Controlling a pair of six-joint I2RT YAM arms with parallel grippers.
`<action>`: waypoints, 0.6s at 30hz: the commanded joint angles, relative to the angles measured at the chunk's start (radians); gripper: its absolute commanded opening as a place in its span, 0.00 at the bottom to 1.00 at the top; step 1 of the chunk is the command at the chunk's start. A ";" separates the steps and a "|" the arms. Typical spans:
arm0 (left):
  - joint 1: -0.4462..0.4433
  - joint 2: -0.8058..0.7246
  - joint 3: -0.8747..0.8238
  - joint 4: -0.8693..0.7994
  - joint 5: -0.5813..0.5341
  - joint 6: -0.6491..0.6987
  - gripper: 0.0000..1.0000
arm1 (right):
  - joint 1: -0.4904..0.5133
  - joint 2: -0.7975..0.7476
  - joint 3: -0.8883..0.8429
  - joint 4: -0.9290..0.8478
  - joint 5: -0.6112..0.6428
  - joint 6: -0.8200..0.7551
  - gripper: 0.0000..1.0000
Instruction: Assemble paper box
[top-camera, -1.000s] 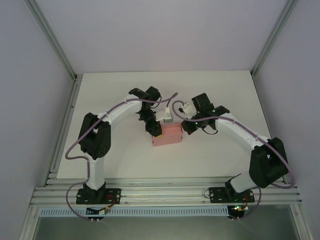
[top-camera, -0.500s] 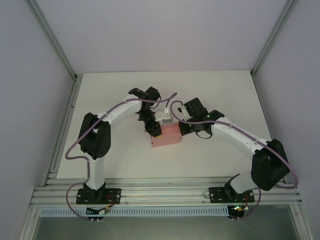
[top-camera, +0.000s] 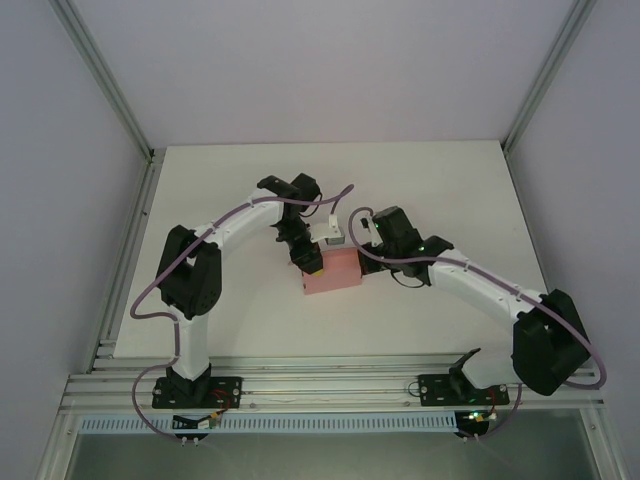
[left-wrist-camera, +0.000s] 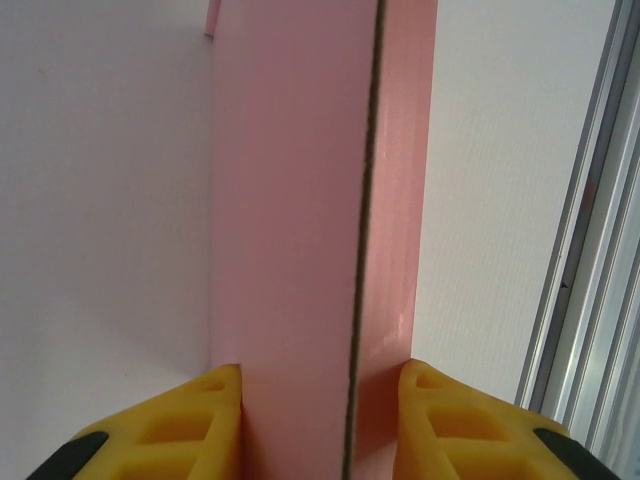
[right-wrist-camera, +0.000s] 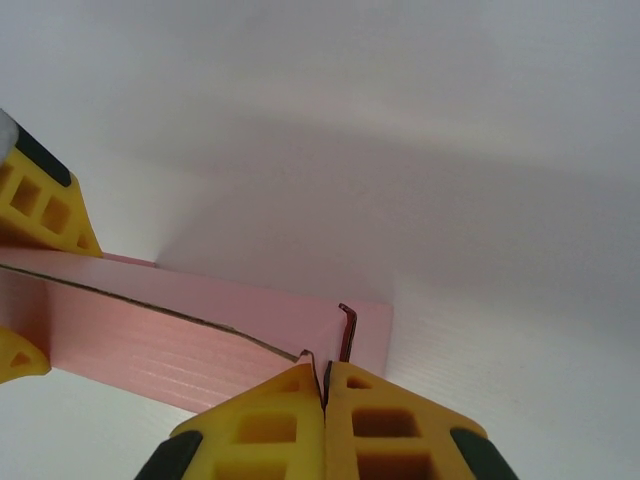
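Since a second ago: right gripper turned, staying at the far right corner of the paper box; box and left arm in the same place as before.

Paper box: pink thin card, folded into a low rectangular shape, lying near the middle of the white table, between the two grippers. In the left wrist view, a dark seam down its length where one panel meets the next. In the right wrist view, same seam along the top edge and a small card edge curling up at the near corner. Inside of the box hidden.

Left gripper: clamped on the box's left end, narrow, one yellow finger pressed to each side; also visible from the right wrist, straddling that end.

Right gripper: fingers pressed fully together, tips touching the box just beside the curled edge; cannot tell whether any card lies between them.

Further out: purple cables along both arms, aluminium rails at the near edge.
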 joint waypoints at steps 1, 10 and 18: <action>0.005 -0.010 0.032 0.143 0.020 -0.056 0.34 | 0.051 0.009 -0.054 -0.008 -0.104 -0.024 0.00; 0.003 -0.086 0.059 0.218 -0.001 -0.187 0.64 | 0.075 0.001 -0.028 -0.057 0.023 -0.012 0.00; 0.001 -0.251 -0.014 0.284 -0.166 -0.315 0.88 | 0.115 -0.025 -0.023 -0.049 0.091 -0.007 0.00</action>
